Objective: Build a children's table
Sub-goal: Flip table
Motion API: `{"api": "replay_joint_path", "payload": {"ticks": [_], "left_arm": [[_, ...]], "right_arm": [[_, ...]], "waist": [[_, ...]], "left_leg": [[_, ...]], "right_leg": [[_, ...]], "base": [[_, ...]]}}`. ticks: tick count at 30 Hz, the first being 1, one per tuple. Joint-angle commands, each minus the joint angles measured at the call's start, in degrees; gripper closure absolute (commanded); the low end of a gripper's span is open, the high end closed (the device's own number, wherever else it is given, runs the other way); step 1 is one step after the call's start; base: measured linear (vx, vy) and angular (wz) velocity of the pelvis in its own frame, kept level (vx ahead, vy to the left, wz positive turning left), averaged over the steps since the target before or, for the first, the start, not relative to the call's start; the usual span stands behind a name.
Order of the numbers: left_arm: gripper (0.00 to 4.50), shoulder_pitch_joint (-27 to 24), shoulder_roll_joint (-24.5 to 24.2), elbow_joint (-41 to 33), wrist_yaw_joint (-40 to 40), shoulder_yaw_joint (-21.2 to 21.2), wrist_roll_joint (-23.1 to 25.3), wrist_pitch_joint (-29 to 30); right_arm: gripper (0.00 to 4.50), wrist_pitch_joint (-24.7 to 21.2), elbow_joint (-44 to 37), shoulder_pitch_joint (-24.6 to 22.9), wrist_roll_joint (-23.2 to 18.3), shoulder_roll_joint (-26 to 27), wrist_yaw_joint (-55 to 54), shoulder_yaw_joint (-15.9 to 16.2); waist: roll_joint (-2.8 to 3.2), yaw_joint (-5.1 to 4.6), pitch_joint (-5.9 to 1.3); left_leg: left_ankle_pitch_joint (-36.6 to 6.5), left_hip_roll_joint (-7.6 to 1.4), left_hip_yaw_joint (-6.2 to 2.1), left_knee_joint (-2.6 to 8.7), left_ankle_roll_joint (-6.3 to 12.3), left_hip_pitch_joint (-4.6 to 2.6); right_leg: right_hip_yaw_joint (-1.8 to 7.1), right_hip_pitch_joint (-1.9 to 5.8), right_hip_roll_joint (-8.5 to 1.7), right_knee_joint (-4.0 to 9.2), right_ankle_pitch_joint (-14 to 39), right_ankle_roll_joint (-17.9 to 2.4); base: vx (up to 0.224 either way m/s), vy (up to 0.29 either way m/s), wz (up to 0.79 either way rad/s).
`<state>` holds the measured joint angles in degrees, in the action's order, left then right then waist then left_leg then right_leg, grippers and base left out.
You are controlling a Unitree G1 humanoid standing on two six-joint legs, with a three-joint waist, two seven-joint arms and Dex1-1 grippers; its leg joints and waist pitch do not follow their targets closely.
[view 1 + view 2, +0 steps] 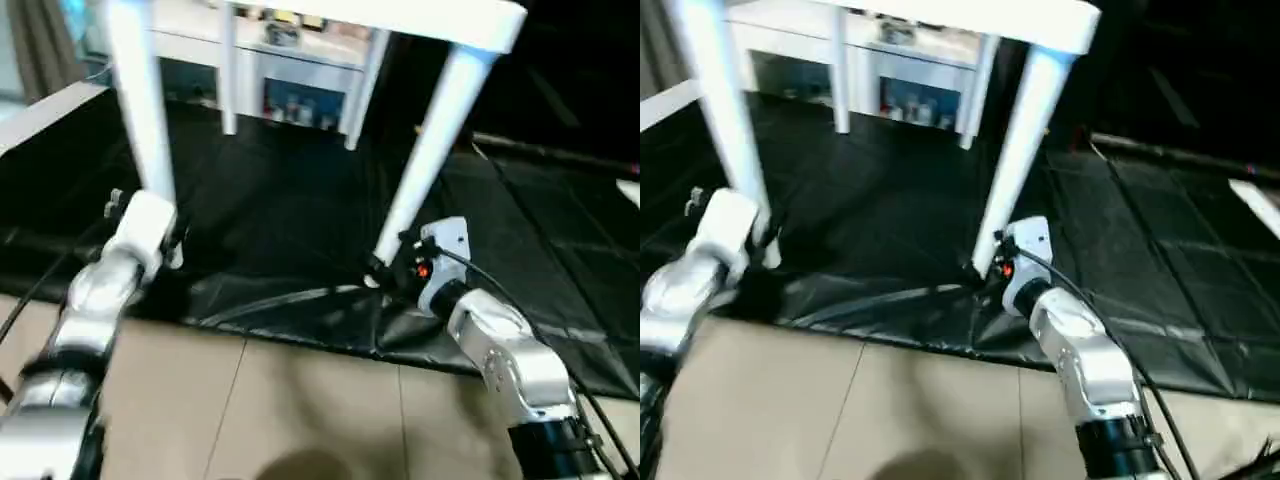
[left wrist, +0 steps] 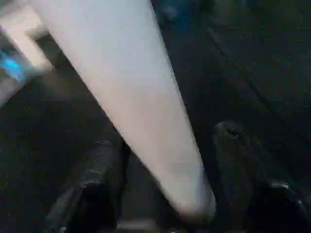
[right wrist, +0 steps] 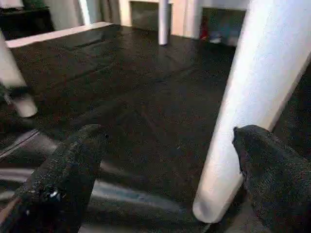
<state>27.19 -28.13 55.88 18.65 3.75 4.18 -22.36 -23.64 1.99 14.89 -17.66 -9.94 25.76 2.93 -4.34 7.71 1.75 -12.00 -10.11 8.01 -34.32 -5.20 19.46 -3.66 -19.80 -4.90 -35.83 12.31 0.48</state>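
The all-white plastic children's table (image 1: 330, 20) stands upright on its four long round legs on a black shiny plastic sheet (image 1: 290, 220) spread over the floor. Behind it is a white cabinet with glass doors (image 1: 290, 95). The left gripper (image 2: 163, 189) is down at the foot of the near left leg (image 1: 145, 110). Its two black fingers (image 2: 95, 179) sit on either side of the leg, spread apart, and I cannot tell for sure if they touch it. The right gripper (image 3: 167, 174) is at the foot of the near right leg (image 1: 430, 140). Its jaws are wide apart; one black finger (image 3: 272, 170) sits right by the leg, maybe touching, and the other is well away. The light brown tiled floor (image 1: 300, 410) shows in front of the sheet.
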Motion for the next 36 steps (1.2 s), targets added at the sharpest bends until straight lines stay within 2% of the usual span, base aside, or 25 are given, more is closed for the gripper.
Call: {"api": "replay_joint_path", "payload": {"ticks": [1,2,3,4,5,6,7,8,9,10,11,12,13,14,16,17,20,21,22,23,25,26,27,33,36], "left_arm": [[1.26,-1.61,1.07,-3.23,2.82,0.55,-2.41,-1.43],[1.26,-4.41,1.15,-6.76,3.86,2.03,-4.73,-2.33],[1.17,-7.37,1.47,-10.73,5.02,3.4,-7.31,-2.75],[1.01,-8.53,1.61,-12.28,5.3,3.89,-8.27,-2.85],[0.93,-11.21,2.17,-16.44,4.66,4.78,-10.19,-2.54],[0.84,-12.17,2.34,-17.82,4.4,5.1,-10.85,-2.47],[0.84,-15.0,3.51,-23.16,3.16,6.08,-12.94,0.22],[0.77,-18.18,4.84,-28.94,1.67,6.81,-14.89,3.06],[0.58,-19.21,5.27,-30.66,1.28,7.06,-15.5,3.92],[0.58,-21.07,6.02,-33.83,0.59,7.25,-16.36,5.43],[0.58,-24.45,7.53,-40.15,-0.89,6.61,-17.33,8.76],[0.58,-28.08,9.35,-47.51,-2.57,5.34,-18.32,13.54],[0.58,-29.74,10.22,-50.93,-3.59,4.74,-18.05,15.08],[0.58,-30.28,10.71,-52.37,-4.25,4.55,-17.87,15.69],[0.58,-30.39,11.69,-54.6,-5.81,4.04,-16.66,16.56],[0.58,-30.03,12.03,-55.02,-6.41,3.78,-16.17,17.28],[0.58,-28.75,12.94,-54.9,-7.99,2.99,-13.91,18.8],[0.58,-29.16,13.48,-55.16,-8.46,2.52,-12.83,18.48],[0.58,-29.32,13.56,-55.36,-8.52,2.36,-12.71,18.71],[0.58,-29.82,13.79,-55.54,-8.61,1.99,-12.4,18.84],[0.58,-31.18,13.89,-57.37,-8.25,1.29,-13.22,21.57],[0.58,-31.95,13.86,-58.03,-8.06,0.86,-13.18,22.52],[0.58,-32.42,13.77,-58.73,-8.25,0.58,-13.05,23.39],[0.58,-32.42,13.77,-58.73,-8.25,0.58,-13.05,23.39],[0.58,-32.42,13.77,-58.73,-8.25,0.58,-13.05,23.39]], "right_arm": [[0.0,-0.56,-1.39,-0.91,-0.81,-1.0,1.11,0.05],[0.0,-0.24,-1.43,-1.42,-0.78,-1.08,1.37,-0.01],[0.0,-0.14,-1.43,-1.99,-0.58,-0.8,0.81,-0.14],[0.0,-0.06,-1.49,-2.26,-0.48,-0.68,0.56,-0.14],[0.0,0.36,-1.74,-2.95,-0.14,-0.52,0.06,-0.03],[0.0,0.56,-1.88,-3.27,0.01,-0.42,-0.13,0.08],[0.0,0.65,-2.4,-4.06,0.24,0.27,-1.64,-0.34],[0.0,0.73,-3.05,-5.08,0.77,1.13,-3.57,-0.77],[0.0,0.8,-3.27,-5.49,0.98,1.48,-4.25,-0.87],[0.0,0.95,-3.68,-6.19,1.39,1.93,-5.29,-1.05],[0.0,1.23,-4.46,-7.34,1.91,2.28,-6.82,-1.86],[0.0,1.43,-5.29,-8.41,1.9,2.49,-8.28,-3.57],[0.0,1.78,-5.68,-9.11,1.93,2.8,-9.35,-4.67],[0.0,1.76,-5.95,-9.49,2.07,2.91,-9.97,-5.1],[0.0,1.12,-7.08,-10.42,2.57,3.06,-11.63,-5.74],[0.0,0.58,-7.56,-10.8,2.94,2.98,-12.23,-5.78],[0.0,4.51,-7.13,-12.38,6.48,2.71,-14.02,-4.76],[0.0,6.94,-5.91,-13.1,8.01,2.3,-13.89,-3.52],[0.0,7.63,-5.62,-13.26,8.33,2.19,-13.78,-3.2],[0.0,8.36,-4.87,-13.56,8.84,1.72,-13.27,-2.54],[0.0,7.95,-4.16,-14.0,8.92,1.28,-12.6,-2.12],[0.0,6.53,-3.34,-14.09,8.92,1.17,-13.01,-2.33],[0.0,5.57,-2.97,-14.14,8.99,1.28,-13.56,-2.6],[0.0,5.57,-2.97,-14.14,8.99,1.28,-13.56,-2.6],[0.0,5.57,-2.97,-14.14,8.99,1.28,-13.56,-2.6]], "waist": [[1.47,-0.65,-3.22],[1.71,-0.26,-3.69],[1.76,-0.34,-4.02],[1.85,-0.32,-4.04],[1.64,-0.32,-4.01],[1.52,-0.26,-3.63],[1.54,-0.28,-3.45],[2.15,-0.24,-3.32],[1.8,-0.34,-2.88],[1.82,-0.52,-2.77],[2.19,-0.47,-2.68],[1.87,-0.56,-2.2],[1.87,-0.78,-1.85],[1.8,-0.86,-1.85],[1.72,-0.93,-1.41],[1.68,-0.91,-1.32],[1.46,-1.25,-0.93],[1.64,-1.41,-1.08],[1.52,-1.6,-1.15],[1.88,-1.69,-1.16],[1.64,-2.37,-1.41],[1.43,-2.53,-1.44],[1.54,-2.78,-1.36],[1.66,-2.6,-1.82],[1.7,-2.65,-1.87]], "left_leg": [[-10.97,-3.36,-0.95,5.37,-2.51,0.12],[-7.37,-3.29,-0.51,4.72,-2.05,-0.14],[-3.01,-3.11,-0.33,4.28,-1.36,0.68],[-1.29,-3.0,-0.14,4.1,-1.01,0.68],[0.03,-2.92,0.12,3.72,-0.46,0.69],[-1.04,-2.76,0.4,3.89,-0.12,0.79],[-2.49,-2.7,0.56,3.97,0.03,0.63],[-5.28,-3.45,0.17,4.48,-1.15,0.75],[-9.01,-3.39,0.48,4.77,-1.69,0.47],[-10.32,-3.19,0.46,4.89,-1.81,0.47],[-12.12,-3.69,0.36,5.12,-2.58,0.43],[-14.58,-3.9,0.3,5.51,-3.08,0.61],[-17.64,-3.62,0.52,5.57,-2.93,0.28],[-18.73,-3.58,0.59,5.49,-2.92,0.16],[-21.03,-3.39,0.46,5.66,-3.04,0.05],[-21.33,-3.37,0.35,5.75,-3.18,0.08],[-24.2,-3.02,0.06,5.82,-3.68,-0.37],[-23.55,-3.03,-0.15,5.86,-3.65,-0.1],[-23.14,-3.12,-0.16,5.9,-3.67,0.12],[-22.98,-3.02,-0.21,5.89,-3.63,0.11],[-21.57,-3.05,-0.21,5.9,-3.22,0.54],[-21.63,-3.12,-0.12,5.83,-3.07,0.47],[-21.45,-3.06,-0.06,5.78,-2.72,0.45],[-15.48,-3.04,0.35,5.39,-1.62,0.57],[-14.55,-3.04,0.4,5.37,-1.51,0.57]], "right_leg": [[2.89,1.15,-4.43,3.43,3.27,-8.19],[2.69,0.68,-4.16,2.61,-4.0,-9.71],[2.5,1.18,-3.82,1.81,-11.6,-10.67],[2.38,0.99,-3.5,1.69,-14.32,-11.02],[2.35,0.89,-3.19,1.44,-17.35,-11.51],[2.32,0.77,-3.0,1.73,-16.43,-11.58],[2.37,0.63,-2.94,2.01,-14.46,-11.3],[2.42,0.88,-3.61,1.82,-10.97,-11.54],[2.38,0.49,-3.27,2.65,-5.58,-11.17],[2.48,0.56,-3.13,2.82,-3.1,-10.7],[2.68,0.46,-3.44,2.9,-0.68,-10.54],[2.71,0.53,-3.45,3.05,2.77,-10.29],[2.85,0.01,-3.25,3.94,8.33,-9.35],[3.0,-0.1,-3.23,4.16,10.42,-8.86],[3.17,-0.51,-3.07,5.22,17.64,-6.0],[3.13,-0.48,-3.11,5.36,18.99,-5.24],[2.99,-0.88,-3.44,6.6,28.59,-1.71],[3.0,-0.68,-3.54,6.59,28.88,-1.14],[2.97,-0.61,-3.51,6.63,28.38,-0.96],[2.93,-0.72,-3.38,6.53,27.42,-0.95],[2.92,-0.46,-3.01,5.89,22.51,-2.1],[2.95,-0.55,-2.92,5.77,21.71,-2.52],[3.01,-0.64,-2.81,5.67,20.5,-3.27],[3.1,-0.19,-2.5,4.66,9.34,-5.61],[3.07,0.05,-2.46,4.38,7.1,-6.16]], "base": [[0.052,-0.019,-0.02],[0.057,-0.021,-0.03],[0.057,-0.021,-0.03],[0.059,-0.017,-0.04],[0.051,-0.012,-0.01],[0.051,-0.012,-0.01],[0.0,0.0,0.0],[0.0,0.0,0.0],[0.0,0.0,0.0],[0.0,0.0,0.0],[0.0,0.0,0.0],[0.0,0.0,0.0],[0.0,0.0,0.0],[0.0,0.0,0.0],[0.0,0.0,0.0],[0.0,0.0,0.0],[0.0,0.0,0.0],[0.0,0.0,0.0],[0.0,0.0,0.0],[0.0,0.0,0.0],[0.0,0.0,0.0],[0.0,0.0,0.0],[0.0,0.0,0.0],[0.0,0.0,0.0],[0.0,0.0,0.0]]}}
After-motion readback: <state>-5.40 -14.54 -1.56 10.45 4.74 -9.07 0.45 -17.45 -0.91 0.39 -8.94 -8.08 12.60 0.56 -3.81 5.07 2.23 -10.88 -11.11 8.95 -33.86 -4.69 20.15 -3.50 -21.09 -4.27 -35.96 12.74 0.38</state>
